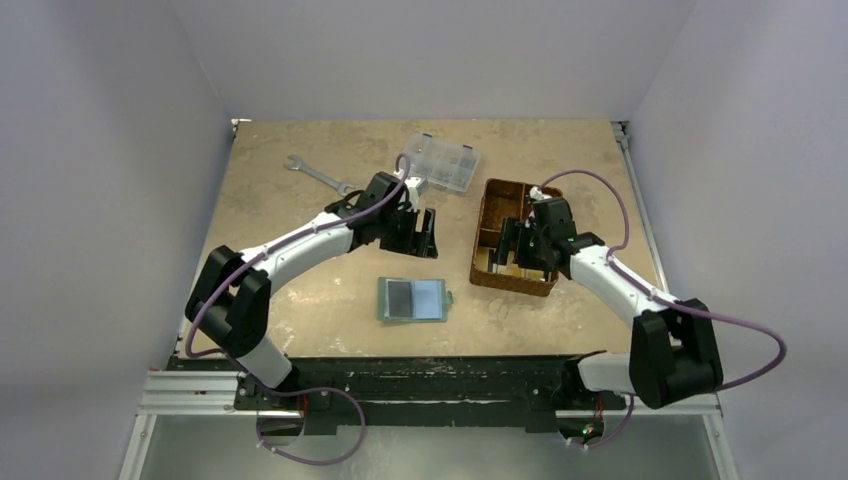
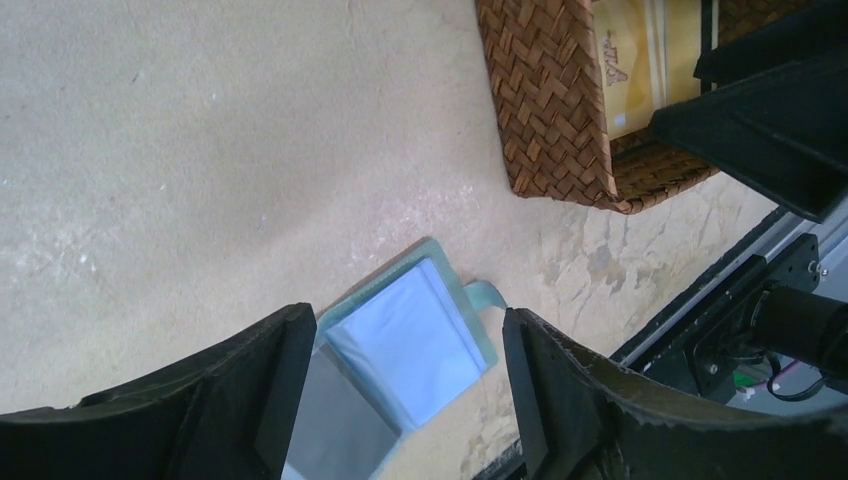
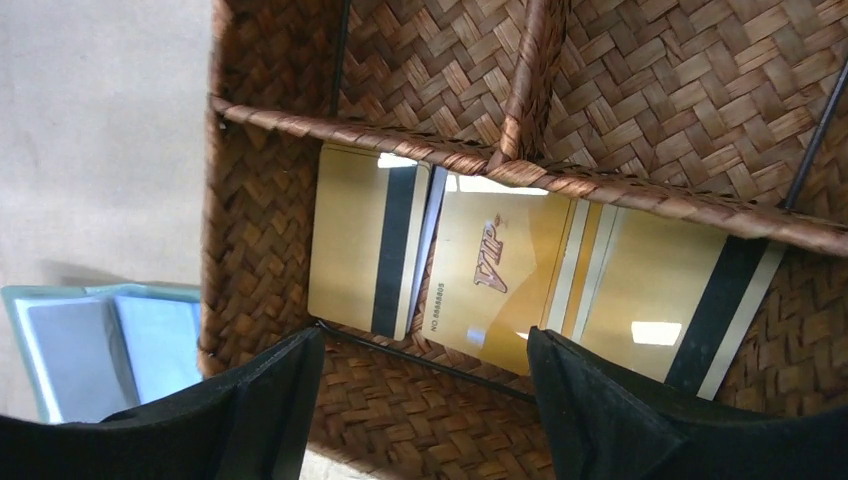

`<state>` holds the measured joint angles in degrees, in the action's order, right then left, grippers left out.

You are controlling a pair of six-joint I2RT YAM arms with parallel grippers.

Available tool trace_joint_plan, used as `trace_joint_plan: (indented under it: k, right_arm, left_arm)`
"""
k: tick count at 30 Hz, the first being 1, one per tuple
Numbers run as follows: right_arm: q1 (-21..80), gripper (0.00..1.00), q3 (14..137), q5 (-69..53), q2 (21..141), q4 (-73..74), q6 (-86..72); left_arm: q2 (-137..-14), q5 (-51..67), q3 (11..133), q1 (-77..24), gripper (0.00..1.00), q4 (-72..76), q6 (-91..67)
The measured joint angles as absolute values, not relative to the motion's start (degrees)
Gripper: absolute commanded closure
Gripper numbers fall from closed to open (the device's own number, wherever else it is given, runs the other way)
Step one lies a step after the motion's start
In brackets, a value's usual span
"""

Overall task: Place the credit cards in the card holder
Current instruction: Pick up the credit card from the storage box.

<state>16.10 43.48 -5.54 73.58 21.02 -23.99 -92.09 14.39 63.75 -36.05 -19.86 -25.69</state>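
Note:
The card holder (image 1: pixel 412 298) lies open on the table near the front middle, pale blue pockets up; it also shows in the left wrist view (image 2: pixel 410 345) and the right wrist view (image 3: pixel 110 345). Several gold credit cards (image 3: pixel 500 265) with black stripes lie in the front compartment of the brown woven basket (image 1: pixel 490 275); one shows in the left wrist view (image 2: pixel 640 55). My left gripper (image 1: pixel 420 235) is open and empty, above the table behind the holder. My right gripper (image 1: pixel 528 250) is open and empty, over the basket above the cards.
A clear plastic compartment box (image 1: pixel 442 163) stands at the back middle. A metal wrench (image 1: pixel 318 174) lies at the back left. The basket has woven dividers (image 3: pixel 520 170) and thin wire edges. The table's front rail (image 2: pixel 720 300) is close to the holder.

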Motion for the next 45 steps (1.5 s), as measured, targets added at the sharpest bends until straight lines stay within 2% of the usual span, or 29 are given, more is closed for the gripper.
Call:
trace_joint_plan:
  k: [8,11,14,17,26,30,45]
  right_arm:
    - [15.07,0.18,44.58,-7.09,81.34,19.4,-23.4]
    - [14.92,0.24,46.48,-8.51,84.18,18.15,-22.9]
    - [14.92,0.37,48.07,-10.22,86.94,15.88,-22.85]
    - [14.94,0.4,48.45,-12.82,89.34,13.3,-22.9]
    - [14.92,0.4,47.55,-16.93,92.49,7.31,-23.59]
    - [14.7,0.49,46.44,-20.01,92.95,4.36,-24.03]
    - [14.46,0.52,46.28,-31.73,94.06,-5.93,-34.68]
  left_arm:
    - [-97.6,12.45,82.19,-34.59,0.26,-36.1,-23.94]
    - [-99.85,11.35,88.09,-34.06,0.27,-40.23,-22.96]
    - [-103.33,10.85,93.38,-33.8,0.29,-43.7,-21.89]
    - [-107.02,11.05,96.84,-33.8,0.3,-45.65,-21.17]
    - [-109.19,12.01,96.64,-33.76,0.32,-48.42,-20.4]
    - [-109.21,13.58,95.68,-33.76,0.36,-47.59,-20.6]
    - [-109.73,16.75,91.59,-33.76,0.38,-43.99,-23.16]
